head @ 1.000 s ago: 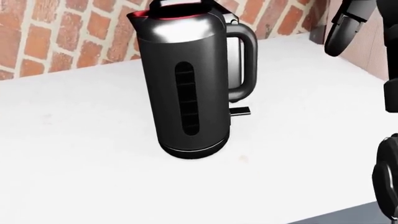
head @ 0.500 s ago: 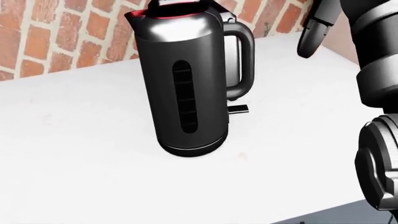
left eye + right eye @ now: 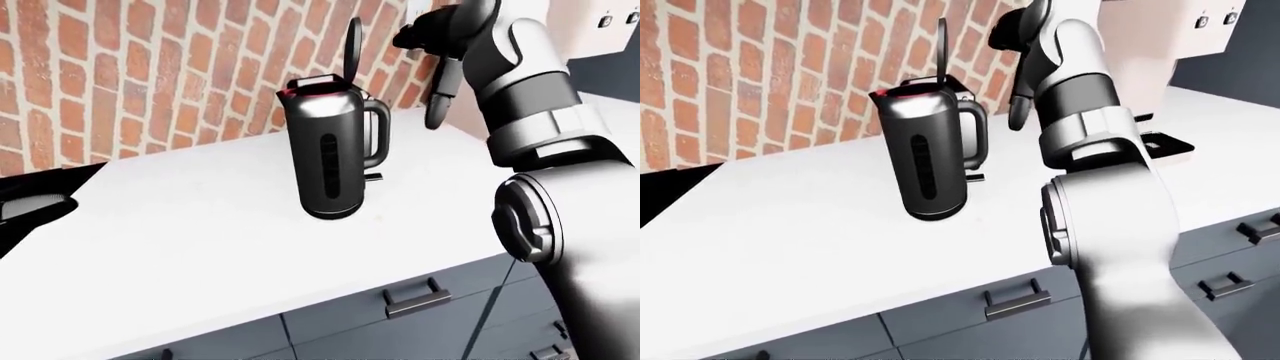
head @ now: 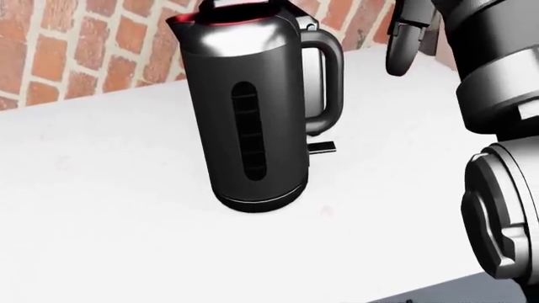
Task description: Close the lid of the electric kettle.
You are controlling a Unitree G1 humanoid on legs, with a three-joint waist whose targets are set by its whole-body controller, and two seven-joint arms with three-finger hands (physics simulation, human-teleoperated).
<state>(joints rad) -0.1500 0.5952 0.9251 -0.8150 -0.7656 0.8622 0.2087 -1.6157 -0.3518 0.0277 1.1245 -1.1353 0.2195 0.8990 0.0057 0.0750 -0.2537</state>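
Note:
The dark steel electric kettle [image 3: 330, 150] stands upright on the white counter [image 3: 200, 217], its handle turned to the right. Its lid [image 3: 352, 49] is up on edge above the red-rimmed mouth. In the head view the kettle [image 4: 244, 120] fills the upper middle and the lid is cut off by the top edge. My right hand [image 3: 428, 52] is raised to the right of the lid, level with it and apart from it. It is open, with one finger [image 4: 402, 47] hanging down beside the handle. Part of my left hand shows at the left edge of the left eye view.
A brick wall [image 3: 150, 67] runs behind the counter. Grey drawers with bar handles [image 3: 412, 296] sit under the counter's near edge. A black recessed area [image 3: 30, 206] lies at the far left. My right forearm and elbow [image 4: 505, 208] fill the right side of the head view.
My right arm has swung left toward the kettle, so the hand now hangs close to the handle and lid. The kettle and its lid have not moved.

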